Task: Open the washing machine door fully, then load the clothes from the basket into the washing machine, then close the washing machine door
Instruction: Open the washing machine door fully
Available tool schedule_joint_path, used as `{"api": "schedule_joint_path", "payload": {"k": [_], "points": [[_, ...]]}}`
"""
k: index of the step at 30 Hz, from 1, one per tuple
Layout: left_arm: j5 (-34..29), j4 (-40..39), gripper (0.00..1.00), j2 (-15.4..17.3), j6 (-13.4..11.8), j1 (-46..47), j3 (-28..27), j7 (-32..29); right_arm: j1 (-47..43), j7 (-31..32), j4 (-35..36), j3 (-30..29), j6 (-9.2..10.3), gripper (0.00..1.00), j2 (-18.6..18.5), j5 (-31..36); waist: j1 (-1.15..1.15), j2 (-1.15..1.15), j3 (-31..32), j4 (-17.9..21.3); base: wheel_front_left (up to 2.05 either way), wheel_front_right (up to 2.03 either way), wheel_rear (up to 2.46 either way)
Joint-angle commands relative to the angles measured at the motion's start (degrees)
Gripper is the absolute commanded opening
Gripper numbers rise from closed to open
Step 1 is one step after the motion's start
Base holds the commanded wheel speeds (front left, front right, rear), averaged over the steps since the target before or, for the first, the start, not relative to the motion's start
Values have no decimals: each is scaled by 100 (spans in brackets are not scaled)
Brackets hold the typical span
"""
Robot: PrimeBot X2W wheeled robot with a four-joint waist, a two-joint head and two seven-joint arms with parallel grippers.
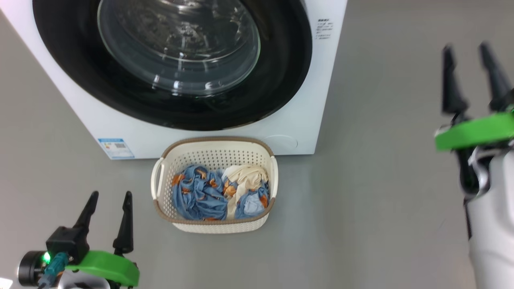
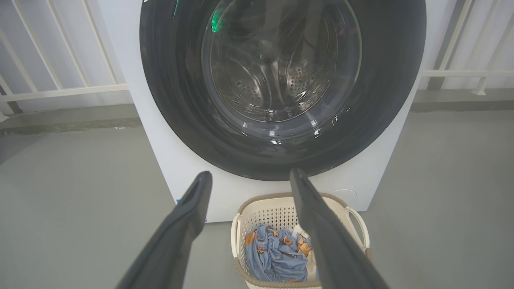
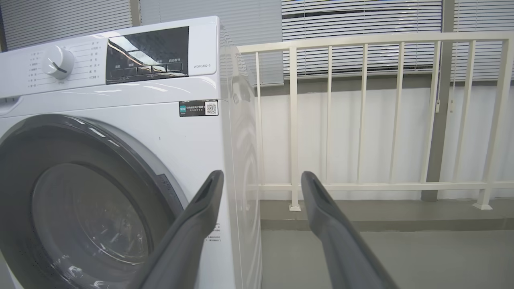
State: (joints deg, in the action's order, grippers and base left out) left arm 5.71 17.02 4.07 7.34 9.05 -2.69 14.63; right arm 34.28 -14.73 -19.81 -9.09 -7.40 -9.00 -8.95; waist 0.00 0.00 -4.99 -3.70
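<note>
The white washing machine [image 1: 297, 104] stands ahead with its round door [image 1: 172, 60] slightly ajar, black rim around a clear glass bowl. On the floor right in front of it sits the cream basket [image 1: 215, 154], holding the clothes [image 1: 219, 192]: blue fabric with orange figures, a cream garment and a pale blue piece. My left gripper [image 1: 110, 198] hovers open at the lower left, left of the basket, nothing between its fingers. Off to the machine's right, my right gripper [image 1: 468, 50] is raised and open, also empty. The door [image 2: 281, 80] and basket [image 2: 249, 208] show beyond the left fingers.
Grey floor [image 1: 381, 180] spreads around the machine and basket. A white railing [image 3: 361, 120] runs behind and to the right of the machine [image 3: 120, 120], with blinds above it. The control panel and dial [image 3: 58, 62] top the washer's front.
</note>
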Motion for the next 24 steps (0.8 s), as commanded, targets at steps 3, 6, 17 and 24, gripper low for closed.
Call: {"api": "schedule_joint_path", "payload": {"k": [3,6,17,24], "points": [[38,-147,100,115,9,319,-141,37,629,-22,6,-58,-9,100,-32,-370,0,0,-240,-200,0,0,0],[54,-138,100,100,10,374,-105,37,1064,83,-204,-280,-9,100,51,-926,0,0,-364,-289,0,0,0],[132,-111,100,56,13,689,106,37,2206,735,-1144,-1398,-9,0,382,-3133,0,0,-839,-618,0,0,0],[192,-48,100,28,14,873,239,37,2991,1320,-1901,-1734,-9,0,432,-3819,0,0,-1168,-820,0,0,0]]}}
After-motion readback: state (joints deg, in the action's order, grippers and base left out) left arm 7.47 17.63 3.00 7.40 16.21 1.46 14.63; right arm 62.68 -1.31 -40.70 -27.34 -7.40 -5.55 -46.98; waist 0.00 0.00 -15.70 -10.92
